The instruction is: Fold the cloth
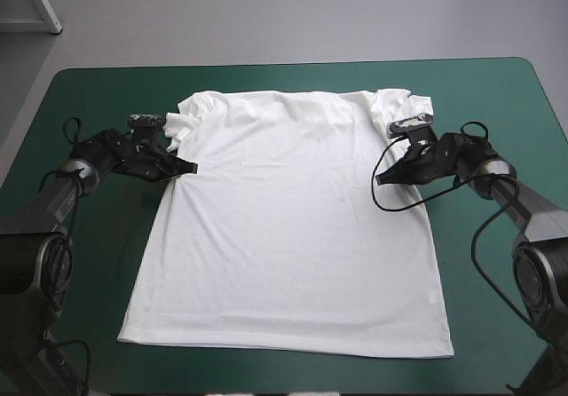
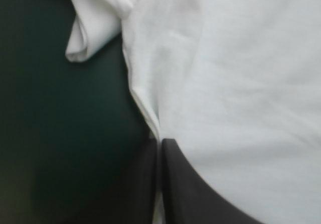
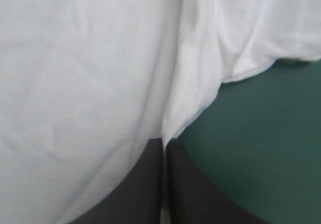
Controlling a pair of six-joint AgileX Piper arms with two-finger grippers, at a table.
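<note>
High view: the T-shirt (image 1: 284, 236) lies spread flat on the middle of the teal-green cover (image 1: 89, 85), shoulders toward the table's far edge and hem toward the near edge; a few shallow wrinkles cross the chest, and the hem runs almost straight. The left gripper (image 1: 185, 167) comes in low from the table's left side and meets the shirt's left side edge just under the left sleeve (image 1: 182, 122), which is bunched and partly folded on itself; the right gripper (image 1: 383, 179) meets the opposite side edge just under the right sleeve (image 1: 401, 107), which lies flatter. Both grippers point inward, toward each other across the shirt's upper body.

Left wrist view: the black fingers (image 2: 190, 184) are drawn together into one pointed arch, with only a thin sliver of white between them; the shirt's side seam runs straight into their tip, so they pinch the cloth at its edge. White fabric spreads ahead on one side and bare cover on the other; the rolled sleeve hangs farther ahead.

Right wrist view: these fingers (image 3: 145, 184) likewise meet all but closed; a narrow fold of the side edge is nipped at their tip, with the body of the shirt on one side and the cover on the other.
</note>
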